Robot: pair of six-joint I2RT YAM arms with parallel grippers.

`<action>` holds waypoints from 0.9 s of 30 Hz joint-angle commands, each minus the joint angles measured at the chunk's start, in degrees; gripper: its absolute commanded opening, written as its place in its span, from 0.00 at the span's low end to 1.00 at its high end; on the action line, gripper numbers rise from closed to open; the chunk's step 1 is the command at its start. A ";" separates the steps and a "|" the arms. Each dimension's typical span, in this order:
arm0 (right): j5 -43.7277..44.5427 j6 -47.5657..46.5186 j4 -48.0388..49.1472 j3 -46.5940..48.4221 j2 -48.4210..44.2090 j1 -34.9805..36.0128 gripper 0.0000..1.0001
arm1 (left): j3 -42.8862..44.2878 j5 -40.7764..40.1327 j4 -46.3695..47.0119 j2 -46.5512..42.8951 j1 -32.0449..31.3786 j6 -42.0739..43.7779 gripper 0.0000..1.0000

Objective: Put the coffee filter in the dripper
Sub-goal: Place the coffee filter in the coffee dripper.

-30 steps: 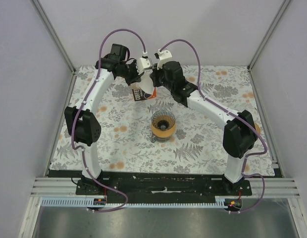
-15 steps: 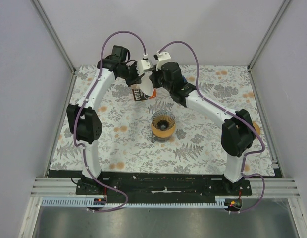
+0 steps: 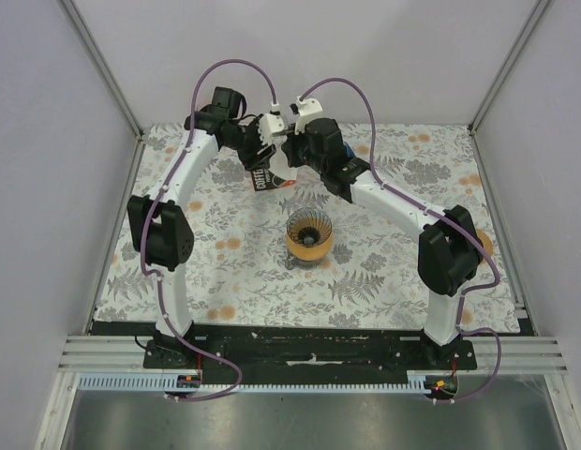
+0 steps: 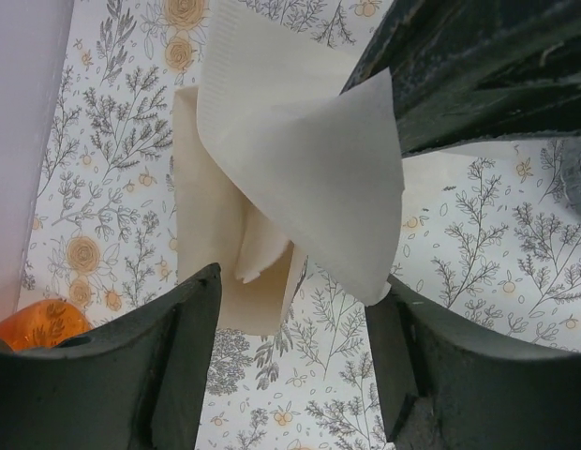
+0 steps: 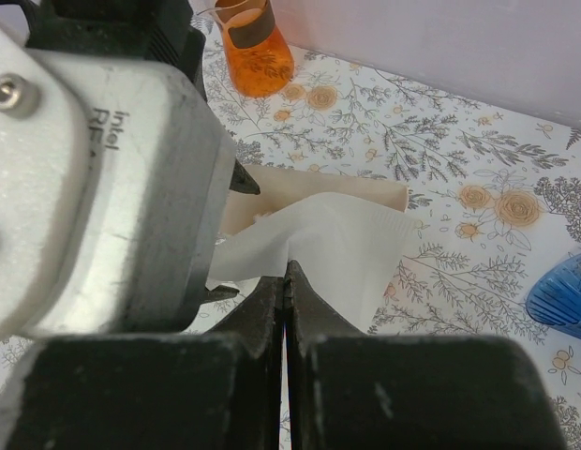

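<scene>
White paper cone filter [image 5: 351, 239]: aloft near the far edge of the floral-patterned desk [image 3: 384, 281], pinched at one edge by the right hand [image 5: 289, 274], which is closed tight on it. Left hand [image 4: 295, 314] is spread wide, flanking the filter's lower end and holding nothing. Amber ribbed cone dripper [image 3: 309, 234] is at desk centre, well apart from the filter.

Risks, as judged:
- The thin pinch may slip or crease the paper.
- Cream paper [image 4: 211, 234] behind, likely more filters, may cling.
- The flat-folded cone may seat crooked.

Left hand crowds the exit. Printed filter packet [image 3: 266, 178] is below. Orange glass vessel [image 5: 256, 42] and blue ribbed piece [image 5: 564, 302] are nearby.
</scene>
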 commanded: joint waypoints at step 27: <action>-3.35 3.48 1.19 -8.07 -16.51 0.18 0.00 | -14.15 1.13 17.90 -21.20 -0.97 -53.16 0.76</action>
